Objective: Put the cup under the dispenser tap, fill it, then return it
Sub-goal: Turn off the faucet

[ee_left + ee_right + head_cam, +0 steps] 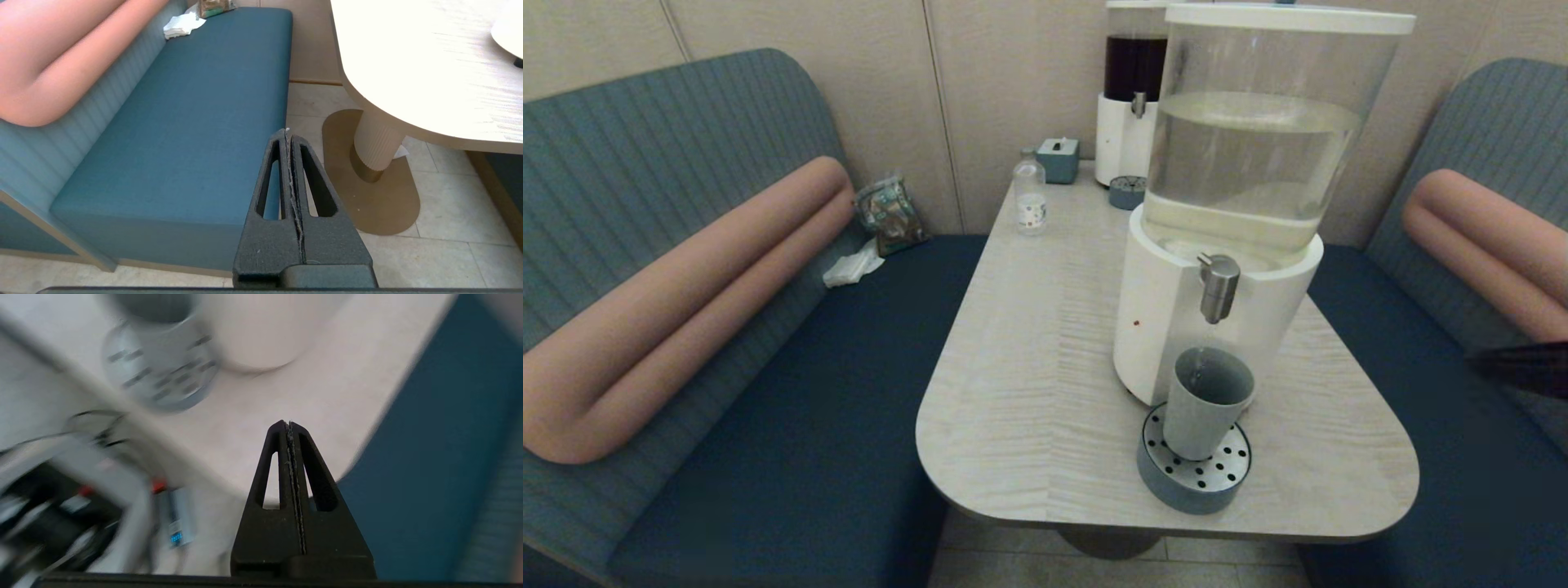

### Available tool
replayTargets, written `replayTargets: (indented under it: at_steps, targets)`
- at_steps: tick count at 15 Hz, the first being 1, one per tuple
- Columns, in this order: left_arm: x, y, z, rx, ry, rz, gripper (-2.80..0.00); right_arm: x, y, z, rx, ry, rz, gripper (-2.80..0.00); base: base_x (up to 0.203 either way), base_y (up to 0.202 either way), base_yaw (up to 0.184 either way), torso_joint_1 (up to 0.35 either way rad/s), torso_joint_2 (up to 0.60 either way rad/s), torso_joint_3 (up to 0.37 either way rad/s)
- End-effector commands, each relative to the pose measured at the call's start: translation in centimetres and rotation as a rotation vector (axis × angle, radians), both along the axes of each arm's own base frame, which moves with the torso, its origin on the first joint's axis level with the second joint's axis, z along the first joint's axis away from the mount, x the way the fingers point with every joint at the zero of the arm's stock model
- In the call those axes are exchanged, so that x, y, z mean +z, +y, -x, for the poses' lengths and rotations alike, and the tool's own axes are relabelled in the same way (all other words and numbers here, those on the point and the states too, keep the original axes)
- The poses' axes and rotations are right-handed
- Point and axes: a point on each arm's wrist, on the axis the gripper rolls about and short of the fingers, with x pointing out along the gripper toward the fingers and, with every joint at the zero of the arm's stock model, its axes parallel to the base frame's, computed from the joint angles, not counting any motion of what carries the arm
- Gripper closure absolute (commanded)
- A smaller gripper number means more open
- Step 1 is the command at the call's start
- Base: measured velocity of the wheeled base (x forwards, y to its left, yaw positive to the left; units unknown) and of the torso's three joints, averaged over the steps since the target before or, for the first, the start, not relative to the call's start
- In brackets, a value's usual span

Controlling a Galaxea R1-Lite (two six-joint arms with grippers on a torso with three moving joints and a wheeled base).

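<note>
- The cup (1205,400) stands upright on the round perforated drip tray (1194,474) at the foot of the big dispenser (1233,204), directly below the dispenser tap (1218,286); no fingers touch it.
- The tray sits on the table (1029,384) near its front rounded edge, touching the dispenser's white base.
- The right gripper (290,424) has its fingers pressed fully together, holding nothing. It is tilted down over the table's right edge, tips above the bench seat. The tray (161,379) and the cup's base (153,306) lie well ahead of the tips and off to one side, apart from them.
- In the head view only a dark blur of the right arm (1519,367) shows at the right margin, over the bench seat.
- The left gripper (288,131) is also closed tight and empty. It hangs low beside the table, pointing along the teal bench seat (196,122), with the table's pedestal (378,143) off to the side of its tips.
- Farther back on the table stand a small clear bottle (1030,196), a tissue box (1058,159) and a second dispenser with dark liquid (1131,90).
</note>
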Motion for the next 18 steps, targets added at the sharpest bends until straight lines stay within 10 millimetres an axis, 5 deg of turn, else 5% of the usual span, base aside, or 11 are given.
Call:
replayTargets:
  at_steps: [1, 9, 18]
  targets:
    - [0.0, 0.0, 0.0, 0.001, 0.002, 0.000, 0.00, -0.6, 1.0, -2.9, -0.028, 0.028, 0.053, 0.00, 0.000, 0.000, 0.000, 0.000, 0.00, 0.000]
    - [0.0, 0.0, 0.0, 0.001, 0.003, 0.000, 0.00, 4.0, 10.8, -8.4, 0.112, -0.129, 0.087, 0.00, 0.000, 0.000, 0.000, 0.000, 0.00, 0.000]
    - [0.0, 0.0, 0.0, 0.001, 0.003, 0.000, 0.00, 3.3, 13.6, -11.3, 0.107, -0.086, 0.031, 0.00, 0.000, 0.000, 0.000, 0.000, 0.00, 0.000]
